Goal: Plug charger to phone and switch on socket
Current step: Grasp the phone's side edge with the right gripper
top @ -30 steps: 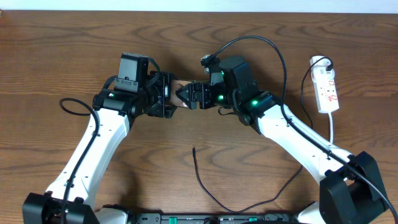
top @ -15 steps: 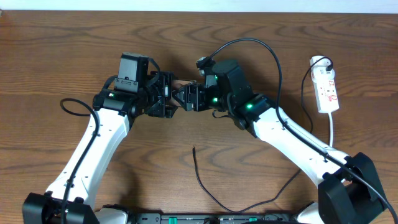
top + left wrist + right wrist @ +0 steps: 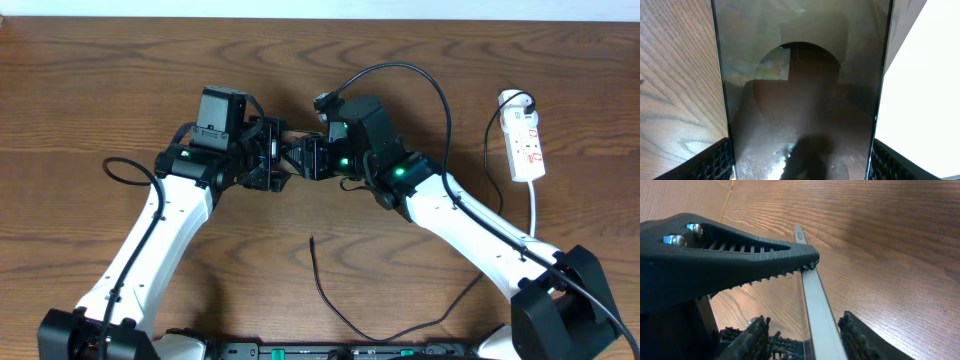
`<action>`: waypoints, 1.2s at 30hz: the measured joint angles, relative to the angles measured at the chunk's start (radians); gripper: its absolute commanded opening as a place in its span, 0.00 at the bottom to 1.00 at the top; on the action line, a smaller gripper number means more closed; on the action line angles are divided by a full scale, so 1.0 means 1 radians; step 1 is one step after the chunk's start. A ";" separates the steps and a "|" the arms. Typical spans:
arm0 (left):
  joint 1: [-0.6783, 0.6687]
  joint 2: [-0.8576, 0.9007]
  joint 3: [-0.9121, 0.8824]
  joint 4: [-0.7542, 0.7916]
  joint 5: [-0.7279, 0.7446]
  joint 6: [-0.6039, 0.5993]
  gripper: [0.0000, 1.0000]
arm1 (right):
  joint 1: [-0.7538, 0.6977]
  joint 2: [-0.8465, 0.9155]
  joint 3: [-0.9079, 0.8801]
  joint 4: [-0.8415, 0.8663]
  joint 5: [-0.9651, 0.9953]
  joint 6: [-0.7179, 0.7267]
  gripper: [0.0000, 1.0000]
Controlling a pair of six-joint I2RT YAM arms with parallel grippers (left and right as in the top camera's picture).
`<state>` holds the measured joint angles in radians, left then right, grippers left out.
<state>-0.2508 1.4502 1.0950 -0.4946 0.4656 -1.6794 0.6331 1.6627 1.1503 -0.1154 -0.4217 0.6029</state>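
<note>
The phone (image 3: pixel 800 100) fills the left wrist view, its dark glossy face held by both long edges between my left gripper's (image 3: pixel 800 162) black jaws. From overhead it is almost hidden between the two grippers. My left gripper (image 3: pixel 270 160) is shut on it. My right gripper (image 3: pixel 302 157) is open, its fingers (image 3: pixel 805 321) on either side of the phone's thin edge (image 3: pixel 815 300) with gaps. The charger (image 3: pixel 325 295) lies loose on the table, its plug tip (image 3: pixel 312 240) pointing away from me, held by neither gripper. The socket (image 3: pixel 526 145) lies at the far right.
The socket's white cord (image 3: pixel 533 205) runs down toward the right arm. A black robot cable (image 3: pixel 420 75) arcs over the right wrist, and another loops at the left (image 3: pixel 125 172). A left gripper finger (image 3: pixel 740 260) fills the upper left of the right wrist view.
My right gripper has moved left and closed in on the left gripper, now straddling the phone's edge. The left gripper has shifted slightly right with the phone.
</note>
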 measured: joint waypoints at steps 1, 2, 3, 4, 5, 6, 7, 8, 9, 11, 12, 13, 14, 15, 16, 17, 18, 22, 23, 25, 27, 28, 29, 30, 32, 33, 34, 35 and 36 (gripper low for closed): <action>0.000 0.000 0.000 0.002 0.000 0.000 0.07 | 0.000 0.000 0.000 0.000 0.000 0.000 0.39; 0.000 0.000 0.000 0.003 0.000 0.000 0.07 | 0.000 0.000 0.000 0.000 0.000 0.001 0.38; 0.000 0.000 0.000 0.003 0.000 0.000 0.07 | 0.000 0.000 0.000 0.000 0.001 0.001 0.36; 0.000 0.000 0.000 0.003 0.000 0.000 0.07 | 0.000 0.000 0.000 0.000 0.001 0.001 0.34; 0.000 0.000 0.000 0.003 0.000 0.000 0.07 | 0.000 0.000 0.000 0.000 0.001 0.001 0.33; 0.000 0.000 0.000 0.003 0.000 0.000 0.08 | 0.000 0.000 0.000 0.000 0.001 0.000 0.31; 0.000 0.000 0.000 0.003 0.000 0.000 0.08 | 0.000 0.000 0.000 0.000 0.000 0.001 0.30; 0.000 0.000 0.000 0.003 0.000 0.000 0.07 | 0.000 0.000 0.000 0.000 0.001 0.000 0.28; 0.000 0.000 0.000 0.003 0.000 0.000 0.08 | 0.000 0.000 0.000 0.000 0.000 0.000 0.25; 0.000 0.000 0.000 0.003 0.000 0.000 0.07 | 0.000 0.000 0.000 0.000 0.001 0.002 0.21; 0.000 0.000 0.000 0.003 0.000 0.000 0.08 | 0.000 0.000 0.000 0.000 0.001 0.001 0.18; 0.000 0.000 0.000 0.003 0.000 0.000 0.07 | 0.000 0.000 0.000 0.000 0.001 0.000 0.17; 0.000 0.000 0.000 0.003 0.000 0.000 0.07 | 0.000 0.000 0.000 0.000 0.002 0.002 0.15; 0.000 0.000 0.000 0.003 0.000 0.000 0.08 | 0.000 0.000 0.000 0.000 0.003 0.002 0.14; 0.000 0.000 0.000 0.003 0.000 0.000 0.07 | 0.000 0.000 0.000 0.000 0.005 0.002 0.14; 0.000 0.000 0.000 0.003 0.000 0.000 0.07 | 0.000 0.000 0.000 0.000 0.005 0.002 0.14; 0.000 0.000 0.000 0.003 0.000 0.000 0.07 | 0.000 0.000 0.000 0.000 0.006 0.002 0.14; 0.000 0.000 0.000 0.003 0.000 0.000 0.08 | 0.000 0.000 0.000 -0.001 0.009 0.003 0.02; 0.000 0.000 0.000 0.003 0.000 0.000 0.08 | 0.000 0.000 0.000 -0.002 0.011 0.005 0.01; 0.000 0.000 0.000 0.003 -0.001 0.000 0.07 | 0.000 0.000 0.000 -0.003 0.012 0.003 0.01; 0.000 0.000 0.000 0.003 -0.001 0.000 0.08 | 0.000 0.000 0.000 -0.003 0.012 0.003 0.01; 0.000 0.000 0.000 0.003 -0.001 0.000 0.13 | 0.000 0.000 0.000 -0.003 0.012 0.003 0.01; 0.000 0.000 0.000 0.003 -0.001 0.000 0.24 | 0.000 0.000 0.000 -0.003 0.012 0.003 0.01; 0.000 0.000 0.000 0.003 -0.001 0.000 0.31 | 0.000 0.000 0.000 -0.003 0.012 0.003 0.01; 0.000 0.000 0.000 0.003 -0.001 0.000 0.59 | 0.000 0.000 0.000 -0.003 0.012 0.003 0.01; 0.000 0.000 0.000 0.003 -0.001 0.000 0.67 | 0.000 0.000 0.000 -0.003 0.012 0.003 0.01; 0.000 0.000 0.000 0.003 -0.001 0.001 0.81 | 0.000 0.000 0.000 -0.003 0.012 0.003 0.01; 0.000 0.000 0.000 0.003 -0.002 0.003 0.84 | 0.000 0.000 0.000 -0.003 0.013 0.003 0.01; 0.000 0.000 0.000 0.003 -0.003 0.004 0.87 | 0.000 0.000 0.000 -0.003 0.013 0.003 0.01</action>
<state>-0.2508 1.4502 1.0950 -0.4911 0.4629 -1.6756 0.6327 1.6627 1.1503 -0.1181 -0.4091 0.6060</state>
